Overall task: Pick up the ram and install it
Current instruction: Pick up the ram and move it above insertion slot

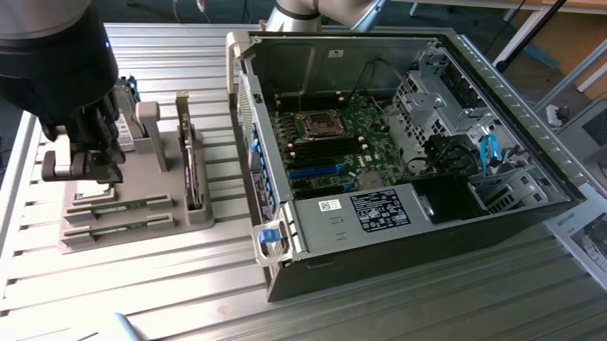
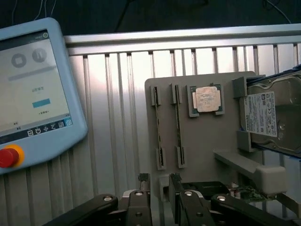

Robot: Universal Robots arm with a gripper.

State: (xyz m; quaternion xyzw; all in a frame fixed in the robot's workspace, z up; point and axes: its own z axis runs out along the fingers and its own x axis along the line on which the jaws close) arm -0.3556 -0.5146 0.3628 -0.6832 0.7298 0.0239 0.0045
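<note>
right, my fingers (image 2: 139, 207) are spread and empty, hovering over the grey holder (image 1: 152, 181). the ram (image 1: 121, 206) sits in the holder's near slots, just to their near side, its long axis running across the exterior view, beside its twin (image 1: 119, 226).

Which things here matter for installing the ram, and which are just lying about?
For the job: ram stick, second ram stick, gray holder, open pincer, motherboard, computer case.
Lying about: processor chip, hard drive, control tablet.
</note>
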